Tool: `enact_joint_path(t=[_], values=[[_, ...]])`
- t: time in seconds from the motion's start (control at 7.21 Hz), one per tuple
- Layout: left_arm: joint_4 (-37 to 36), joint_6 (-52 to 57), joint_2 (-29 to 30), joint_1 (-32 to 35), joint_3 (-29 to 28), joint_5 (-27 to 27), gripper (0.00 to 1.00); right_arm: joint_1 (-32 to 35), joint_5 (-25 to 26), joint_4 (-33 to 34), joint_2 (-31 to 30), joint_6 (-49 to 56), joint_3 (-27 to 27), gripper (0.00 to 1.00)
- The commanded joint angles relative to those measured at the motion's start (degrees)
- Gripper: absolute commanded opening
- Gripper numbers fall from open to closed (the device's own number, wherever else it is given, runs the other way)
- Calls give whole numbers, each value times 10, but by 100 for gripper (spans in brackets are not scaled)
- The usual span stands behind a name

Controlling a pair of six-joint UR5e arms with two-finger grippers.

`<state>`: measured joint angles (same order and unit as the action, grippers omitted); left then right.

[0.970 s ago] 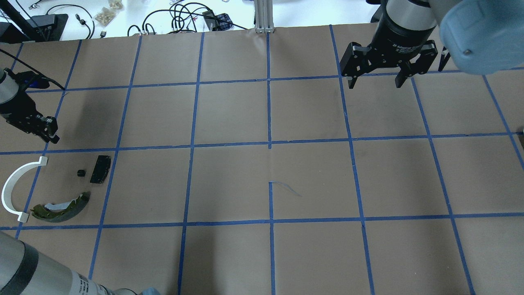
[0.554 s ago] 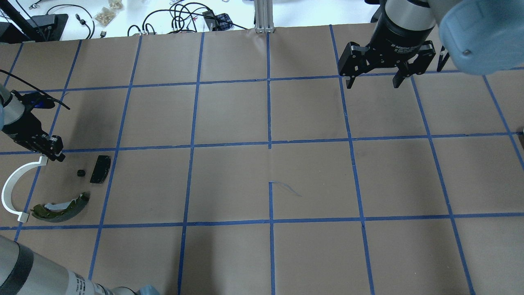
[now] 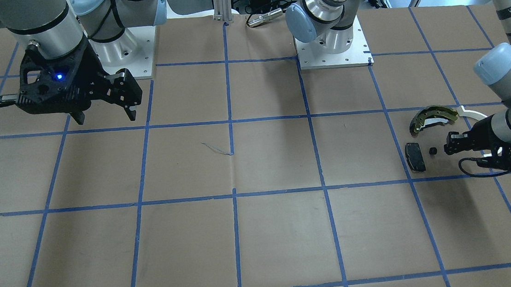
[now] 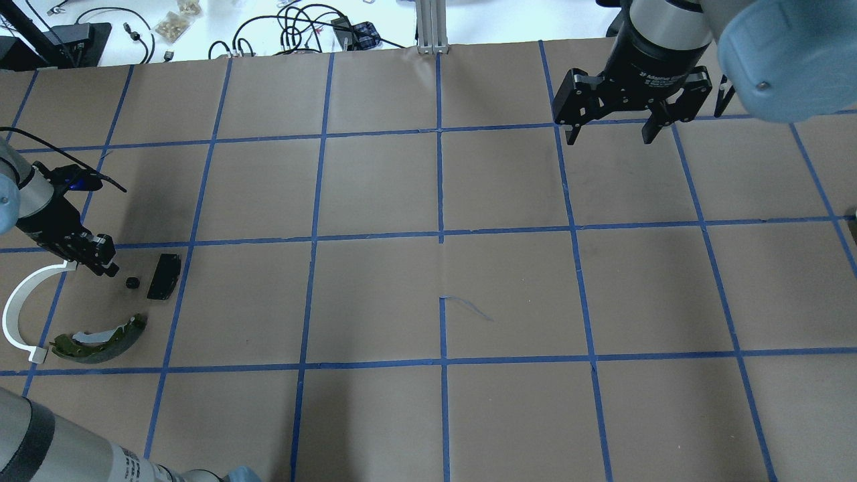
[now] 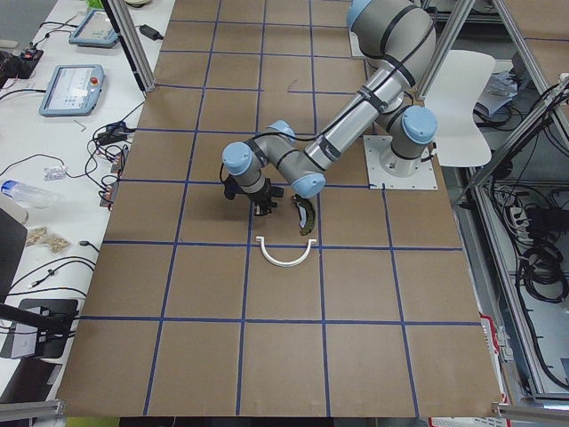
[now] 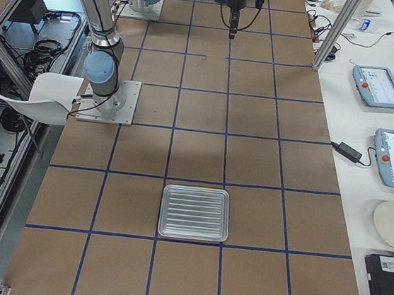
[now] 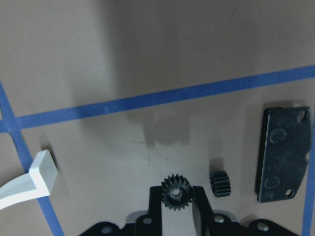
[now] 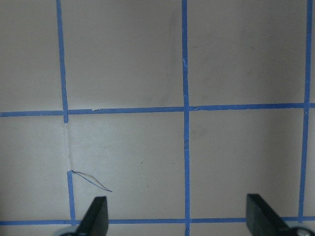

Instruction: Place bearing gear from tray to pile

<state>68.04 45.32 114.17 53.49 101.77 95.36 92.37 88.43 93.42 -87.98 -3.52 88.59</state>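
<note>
My left gripper (image 4: 105,265) is shut on a small black bearing gear (image 7: 174,191) and holds it low at the pile's far edge. The pile lies at the table's left: a white plastic arc (image 4: 19,308), an olive-gold brake shoe (image 4: 100,338), a black rectangular pad (image 4: 164,276) and a tiny black toothed piece (image 4: 132,282). In the left wrist view the held gear is just left of the tiny piece (image 7: 220,184) and the pad (image 7: 284,155). My right gripper (image 4: 608,137) is open and empty, high over the far right. The metal tray (image 6: 162,209) shows whole only in the exterior right view.
Brown paper with a blue tape grid covers the table (image 4: 442,294). Cables and small items lie beyond the far edge (image 4: 294,30). The left arm's cable (image 3: 475,171) loops beside the pile. A white chair (image 6: 43,94) stands behind the robot bases.
My left gripper has moved toward the near side and to the right, past the white arc's end, to just beside the tiny black piece. The right gripper has barely moved.
</note>
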Motion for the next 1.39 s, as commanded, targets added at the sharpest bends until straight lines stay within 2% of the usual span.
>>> enact_joint_path(t=[0.0, 0.83, 0.97, 1.11, 1.25], values=[[0, 0, -2, -2, 12, 1, 0, 0, 1, 0, 1, 3, 0, 100], [-9, -2, 14, 2, 8, 1, 1, 0, 0, 1, 1, 3, 0, 100], [-14, 0, 11, 2, 10, 1, 18, 0, 0, 1, 1, 3, 0, 100], [-14, 0, 6, 2, 11, 0, 54, -1, 1, 1, 0, 3, -1, 100], [-14, -1, 4, 2, 11, -1, 74, 0, 0, 1, 0, 3, -1, 100]])
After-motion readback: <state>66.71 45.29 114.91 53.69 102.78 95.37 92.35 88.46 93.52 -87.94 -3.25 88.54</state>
